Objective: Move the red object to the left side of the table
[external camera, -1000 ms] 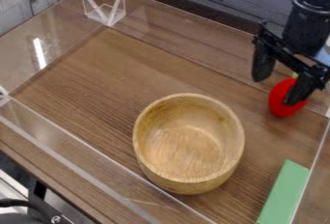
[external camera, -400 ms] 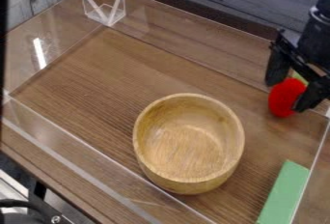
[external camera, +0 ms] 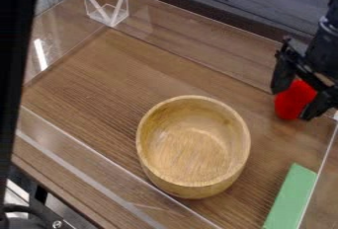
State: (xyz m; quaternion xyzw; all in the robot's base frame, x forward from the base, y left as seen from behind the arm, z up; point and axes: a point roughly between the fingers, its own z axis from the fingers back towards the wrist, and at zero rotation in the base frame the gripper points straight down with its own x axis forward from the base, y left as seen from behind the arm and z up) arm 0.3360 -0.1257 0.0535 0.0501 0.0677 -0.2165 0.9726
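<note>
The red object (external camera: 295,99) is a small red toy at the far right of the table (external camera: 119,85). My gripper (external camera: 301,85) hangs right over it with its dark fingers open, one on the left of the toy and one on the right. The fingers straddle the red object, whose upper part they partly hide. Whether the pads touch it cannot be made out.
A wooden bowl (external camera: 195,144) sits in the middle front of the table. A flat green block (external camera: 292,201) lies at the front right edge. Low clear acrylic walls (external camera: 79,164) ring the tabletop, with a clear bracket (external camera: 106,8) at the back left corner.
The gripper has shifted slightly right, still straddling the red object. The red object, bowl and green block have stayed put.
</note>
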